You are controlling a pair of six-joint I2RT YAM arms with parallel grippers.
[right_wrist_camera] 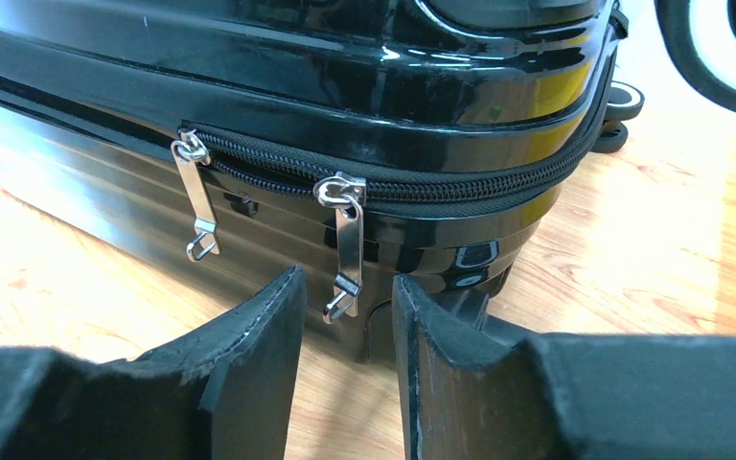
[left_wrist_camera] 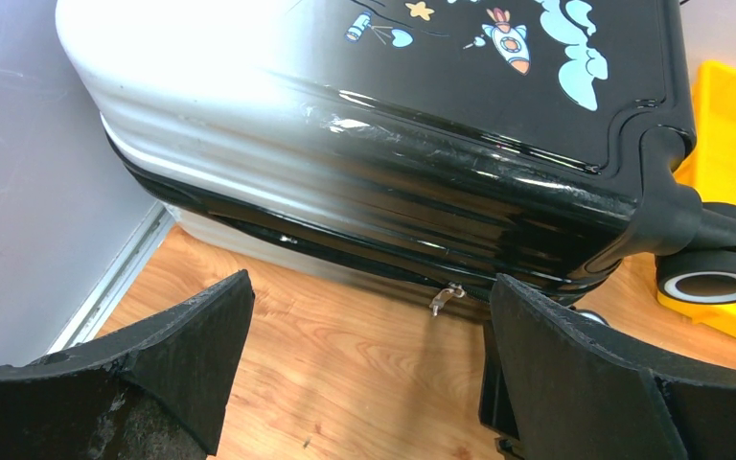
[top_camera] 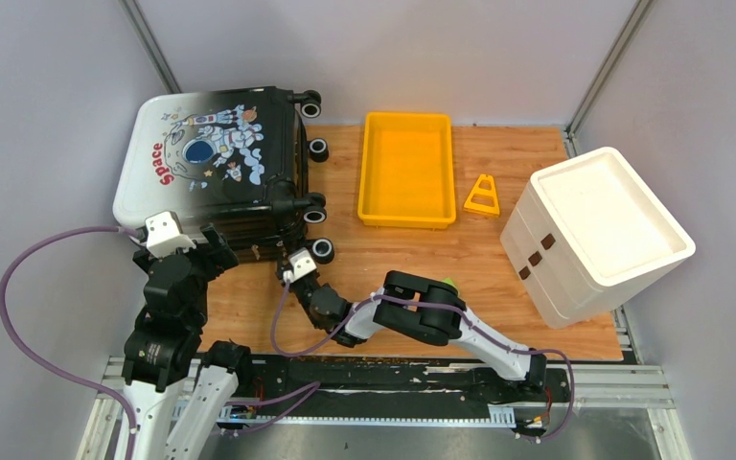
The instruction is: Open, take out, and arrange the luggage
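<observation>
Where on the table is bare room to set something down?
The widest bare wood lies on the near side of the yellow tray, between the right arm and the white foam box. A narrower strip between tray and box holds an orange stand. The left is crowded: luggage, left gripper, right gripper.

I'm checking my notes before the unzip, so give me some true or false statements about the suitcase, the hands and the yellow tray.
The suitcase lies flat, astronaut side up. True.
The right hand is shut on a zipper pull. False: it is open, the pull hanging loose in front of it.
The yellow triangle sits inside the yellow tray. False: it stands on the table beside the tray.
The left hand is open. True.
</observation>
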